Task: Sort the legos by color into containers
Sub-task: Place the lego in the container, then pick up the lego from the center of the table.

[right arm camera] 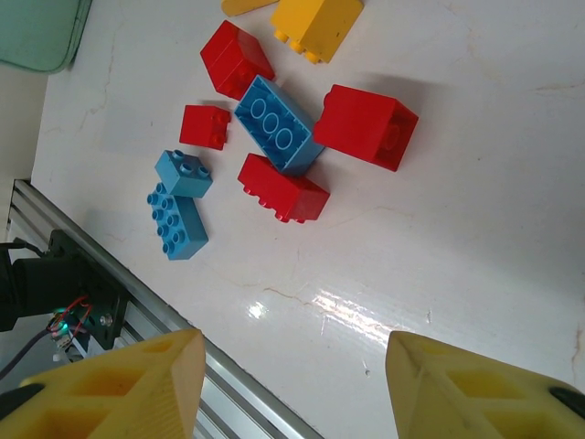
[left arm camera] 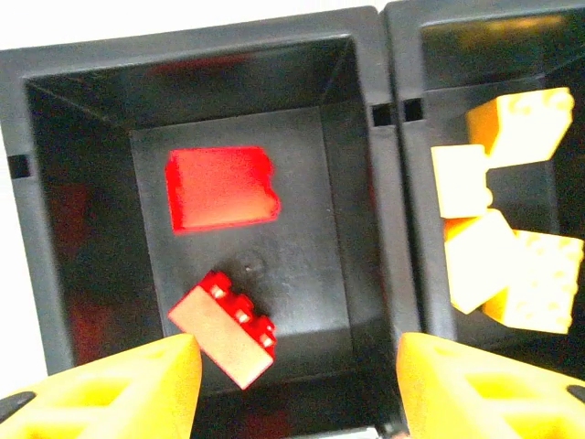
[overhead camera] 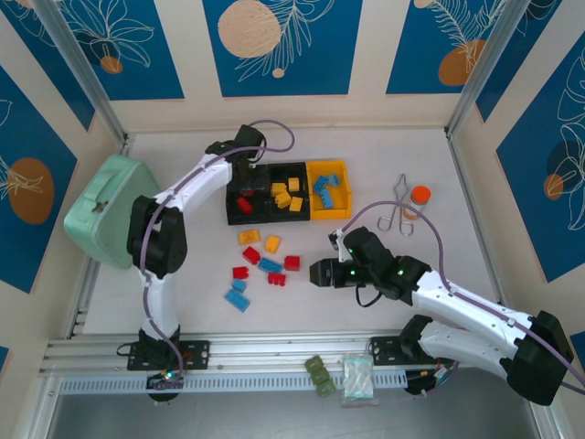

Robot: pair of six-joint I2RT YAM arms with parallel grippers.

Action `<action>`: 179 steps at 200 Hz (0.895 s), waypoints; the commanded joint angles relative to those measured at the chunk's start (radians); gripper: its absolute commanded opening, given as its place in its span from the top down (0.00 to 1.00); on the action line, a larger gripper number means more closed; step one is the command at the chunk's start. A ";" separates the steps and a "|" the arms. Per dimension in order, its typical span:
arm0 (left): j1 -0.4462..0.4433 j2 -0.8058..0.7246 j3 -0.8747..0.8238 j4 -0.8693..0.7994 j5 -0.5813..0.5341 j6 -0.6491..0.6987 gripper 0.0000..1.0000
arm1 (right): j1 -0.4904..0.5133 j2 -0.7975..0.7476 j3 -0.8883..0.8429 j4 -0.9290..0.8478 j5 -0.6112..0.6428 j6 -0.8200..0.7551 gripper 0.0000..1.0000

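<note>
Picking from the loose pile looks like the step in hand.

Right gripper sits at 3 o'clock of the loose studded plastic bricks on the white table, jaws spread wide, nothing held. Left gripper hovers over the left black plastic bin, likewise wide apart and empty. Two red bricks lie on that bin's floor.

The bins are at 12 o'clock of the pile. Yellow bricks are in the middle black bin, and light blue bricks are in the yellow bin at its 3 o'clock.

Notes for a clean pick:
- The cluster is tight. The long light blue brick touches the big red block at its 3 o'clock and the low red brick at its 6 o'clock. Closing there would likely drag a neighbour.
- Better first target: the small red cube, standing apart at 9 o'clock of the long blue one, with room for both fingers.
- Set the jaws across flat side faces, not the studs, and come straight down.
- The left arm occupies the red bin. I'd either clear it before the right arm carries red over, or have the right arm take blue to the yellow bin, on its own side, so the arms don't cross.
</note>
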 commanded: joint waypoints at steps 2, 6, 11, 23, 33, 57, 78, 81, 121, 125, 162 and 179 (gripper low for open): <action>-0.012 -0.131 -0.059 0.004 0.045 0.008 0.42 | 0.007 0.006 0.018 0.002 0.011 0.002 0.45; -0.014 -0.148 -0.076 0.010 0.046 0.009 0.42 | 0.008 0.008 0.020 0.001 0.013 0.001 0.45; -0.017 -0.168 -0.099 0.015 0.054 0.009 0.42 | 0.008 0.011 0.021 0.001 0.013 0.000 0.45; -0.026 -0.216 -0.147 0.024 0.075 0.013 0.42 | 0.009 0.018 0.028 -0.004 0.017 -0.002 0.45; -0.038 -0.255 -0.196 0.030 0.084 0.019 0.42 | 0.009 0.025 0.036 -0.014 0.019 -0.007 0.45; -0.068 -0.344 -0.304 0.047 0.126 0.022 0.42 | 0.005 0.030 0.045 -0.032 0.027 -0.006 0.44; -0.107 -0.400 -0.375 0.046 0.144 0.010 0.42 | -0.008 0.043 0.068 -0.083 0.037 0.005 0.42; -0.114 -0.410 -0.386 0.049 0.145 0.004 0.42 | -0.010 0.044 0.071 -0.095 0.039 0.008 0.42; -0.247 -0.475 -0.524 0.122 0.112 -0.096 0.41 | -0.114 0.068 0.121 -0.282 0.030 0.027 0.42; -0.259 -0.475 -0.534 0.133 0.112 -0.108 0.40 | -0.126 0.068 0.123 -0.298 0.024 0.025 0.42; -0.359 -0.425 -0.582 0.202 0.086 -0.216 0.36 | -0.222 0.028 0.112 -0.401 -0.009 0.001 0.42; -0.398 -0.379 -0.584 0.230 0.072 -0.256 0.34 | -0.247 -0.005 0.087 -0.398 -0.026 0.004 0.41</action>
